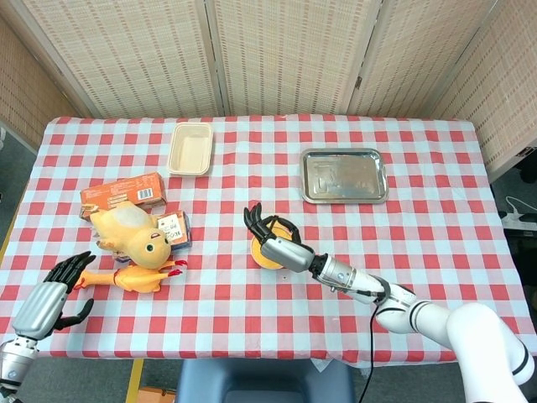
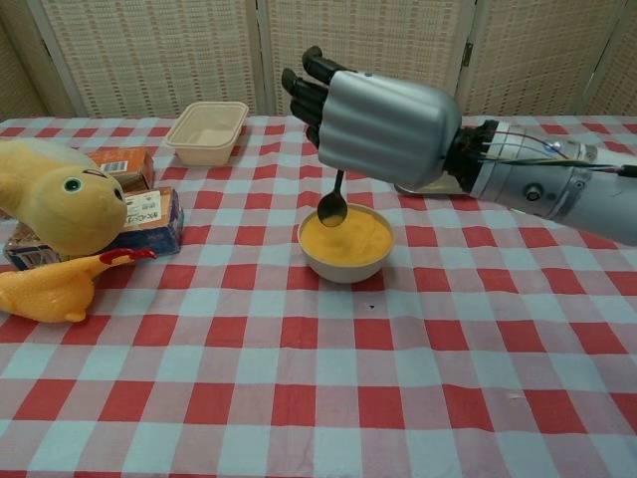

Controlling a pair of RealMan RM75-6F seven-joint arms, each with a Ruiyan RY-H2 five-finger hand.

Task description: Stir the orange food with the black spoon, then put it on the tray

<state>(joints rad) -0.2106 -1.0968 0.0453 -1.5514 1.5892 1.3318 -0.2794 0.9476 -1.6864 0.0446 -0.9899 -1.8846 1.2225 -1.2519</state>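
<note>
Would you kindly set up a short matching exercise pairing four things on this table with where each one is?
Things:
1. black spoon
2. metal tray
3. beige container
4. rubber chicken

Places:
A. far side, left of the tray
B. by the left hand, near edge
C. held by the right hand over the bowl of orange food
D. far side, empty

Pairs: 1-C, 2-D, 3-A, 4-B

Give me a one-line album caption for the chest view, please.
The robot's right hand holds a black spoon over a bowl of orange food on a checked table.
</note>
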